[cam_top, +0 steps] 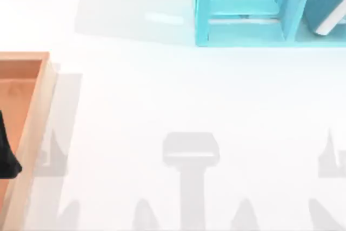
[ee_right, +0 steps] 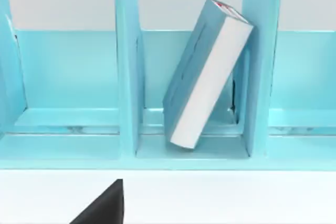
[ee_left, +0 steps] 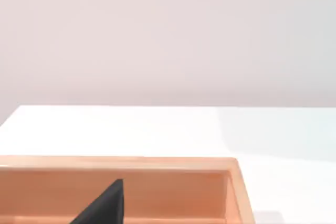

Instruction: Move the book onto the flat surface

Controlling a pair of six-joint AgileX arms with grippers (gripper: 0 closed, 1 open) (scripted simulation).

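The book [ee_right: 212,82], teal-blue with white page edges, stands tilted in a compartment of the cyan shelf unit [ee_right: 126,77], its top leaning on a divider. In the top view the book [cam_top: 324,1] is at the far back right. The flat surface is the white tabletop [cam_top: 178,96], which also runs in front of the shelf [ee_right: 220,198]. A dark part of my right gripper [ee_right: 105,208] hangs over the tabletop short of the shelf, apart from the book. My left gripper [cam_top: 8,158] is parked over the orange tray at the left edge.
The orange wooden tray [cam_top: 32,117] lies along the table's left side, with its raised rim [ee_left: 131,162] below my left gripper [ee_left: 105,208]. The cyan shelf unit [cam_top: 243,9] takes up the back right. Grey arm shadows fall on the tabletop's near part.
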